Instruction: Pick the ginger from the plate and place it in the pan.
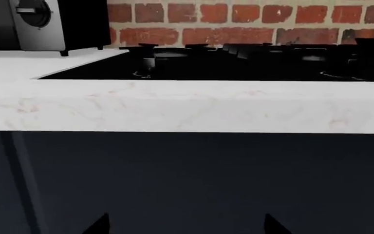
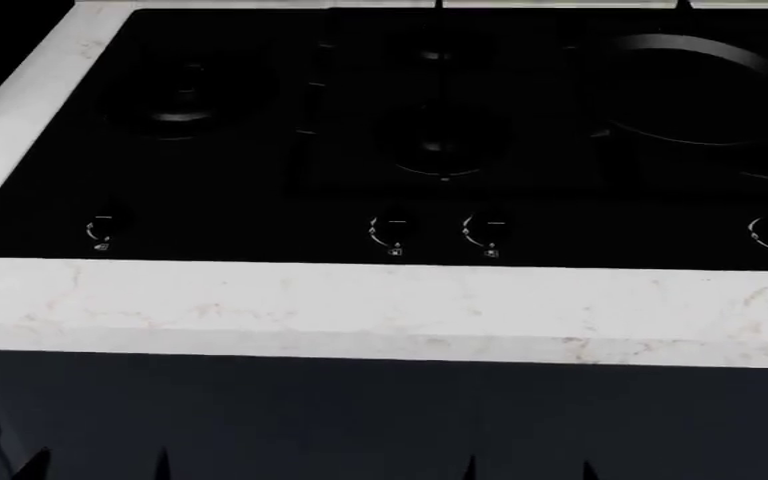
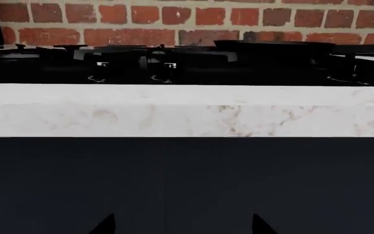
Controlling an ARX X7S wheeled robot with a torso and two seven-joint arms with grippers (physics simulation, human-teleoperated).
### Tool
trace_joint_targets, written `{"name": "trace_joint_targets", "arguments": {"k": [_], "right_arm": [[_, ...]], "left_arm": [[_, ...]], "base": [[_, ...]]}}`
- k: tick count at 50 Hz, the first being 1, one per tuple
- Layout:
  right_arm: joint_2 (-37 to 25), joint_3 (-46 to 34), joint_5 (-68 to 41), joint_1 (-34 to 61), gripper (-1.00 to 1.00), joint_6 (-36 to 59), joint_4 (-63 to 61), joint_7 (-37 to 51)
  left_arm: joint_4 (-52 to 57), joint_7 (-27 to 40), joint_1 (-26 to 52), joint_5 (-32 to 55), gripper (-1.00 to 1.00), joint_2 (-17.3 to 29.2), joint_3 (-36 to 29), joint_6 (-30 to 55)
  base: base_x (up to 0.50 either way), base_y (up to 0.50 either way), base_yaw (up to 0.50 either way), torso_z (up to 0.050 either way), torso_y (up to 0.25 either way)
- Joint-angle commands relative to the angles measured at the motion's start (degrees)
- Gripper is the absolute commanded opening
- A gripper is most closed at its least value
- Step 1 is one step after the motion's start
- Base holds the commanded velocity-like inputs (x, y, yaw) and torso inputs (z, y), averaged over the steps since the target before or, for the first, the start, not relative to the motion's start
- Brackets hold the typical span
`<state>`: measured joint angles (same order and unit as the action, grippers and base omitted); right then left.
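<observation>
Fingertips of both grippers lie nearest the cameras, showing only as dark points at the lower edge of each view. In the left wrist view the left gripper (image 1: 185, 229) has two tips set well apart with nothing between them. The right gripper (image 3: 183, 228) reads the same: jaws wide, empty. Both hang low, in front of the dark cabinet face (image 3: 187, 185) and below the white marbled countertop (image 2: 357, 305).

Beyond the counter edge sits the black stove top (image 2: 291, 215). The pan (image 2: 684, 85) rests at its far right, on a burner, seen as a dark round rim. Its handle cannot be made out.

Neither the ginger nor the plate appears in any view; their position cannot be stated.

Step in hand, as judged: locating the ginger, with no pick begun. To do this well, raise the arms clear of the counter lip before any forward reach. Turn the head or base until the plate is framed. Approach only then, jaws kept wide.

Count:
- grippers: two
- pans: one
- control knobs (image 2: 391, 235) along the stove front: four
- burners: at least two free, one under the pan
- ginger, plate: none in view

A steel appliance (image 1: 41, 24) stands at the counter's far left, before the brick wall (image 1: 252, 22).
</observation>
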<state>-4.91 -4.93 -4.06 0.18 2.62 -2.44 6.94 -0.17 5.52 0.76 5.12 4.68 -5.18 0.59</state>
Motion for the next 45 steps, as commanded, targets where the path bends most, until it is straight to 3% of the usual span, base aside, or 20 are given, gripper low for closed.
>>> {"name": "trace_joint_targets", "arguments": {"k": [1, 33, 36, 38, 41, 45], "right_arm": [[-0.9, -1.0, 0.1, -0.2, 1.0, -1.0, -0.1, 1.4], [-2.7, -4.1, 1.0, 0.5, 1.0, 0.2, -0.2, 3.9], [-3.7, -5.3, 3.5, 0.3, 1.0, 3.5, -4.5, 4.7], [-3.8, -4.3, 1.6, 0.5, 1.0, 6.3, -9.1, 4.2], [-4.8, -3.4, -0.1, 2.6, 1.0, 18.5, -21.6, 4.2], [-6.5, -3.3, 0.4, 7.5, 1.0, 30.9, -33.4, 4.6]], "left_arm": [[0.4, 0.9, 0.0, 1.1, 1.0, 0.7, -0.6, 0.0], [0.7, 2.8, -0.3, 1.6, 1.0, 2.6, -3.3, -1.2], [4.2, 3.2, 0.8, 3.3, 1.0, 3.1, -2.8, 4.3], [14.0, 3.3, 1.3, 7.1, 1.0, 4.0, -2.3, 13.8], [27.4, 6.8, 4.5, 10.8, 1.0, 5.0, -0.9, 29.8], [37.9, 10.2, 9.8, 12.3, 1.0, 6.6, -0.5, 43.1]], "base": [[0.0, 0.0, 0.0, 0.05, 0.0], [0.0, 0.0, 0.0, 0.05, 0.0], [0.0, 0.0, 0.0, 0.016, 0.0], [0.0, 0.0, 0.0, 0.0, 0.0], [0.0, 0.0, 0.0, 0.0, 0.0], [0.0, 0.0, 0.0, 0.0, 0.0]]}}
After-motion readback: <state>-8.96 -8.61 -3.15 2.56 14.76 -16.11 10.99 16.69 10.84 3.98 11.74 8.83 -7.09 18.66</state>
